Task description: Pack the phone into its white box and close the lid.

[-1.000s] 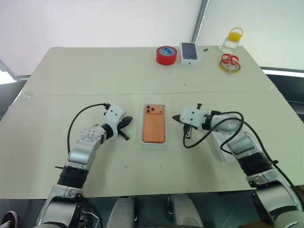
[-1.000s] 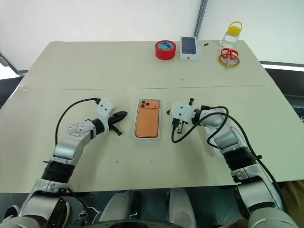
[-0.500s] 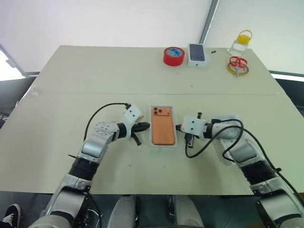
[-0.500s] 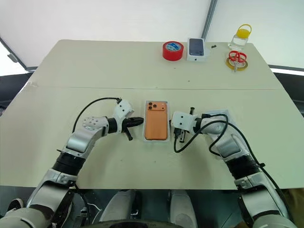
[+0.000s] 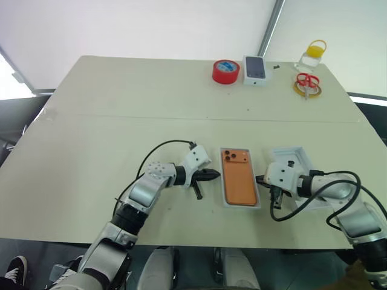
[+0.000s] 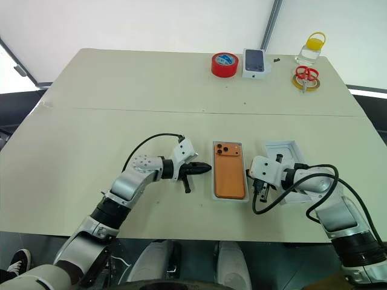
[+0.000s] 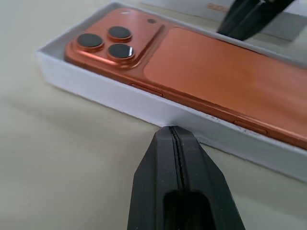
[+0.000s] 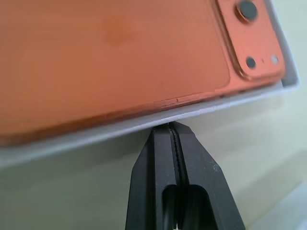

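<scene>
Both closed, empty grippers, left (image 5: 213, 175) and right (image 5: 261, 179), have closed in on the box (image 5: 259, 204) walls, phone (image 5: 238, 184) seated (squaring-up, likely); lid (image 5: 300, 156) still off.

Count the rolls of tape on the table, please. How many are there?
2. A red tape roll lies at the far edge, beside the box with a printed phone. A yellow tape roll lies further right, under the red-handled scissors.

A red tape roll (image 5: 225, 70), a printed phone box (image 5: 256, 69), red scissors (image 5: 307, 81) and a yellow-capped bottle (image 5: 314, 52) stood along the table's (image 5: 121, 103) far edge.
</scene>
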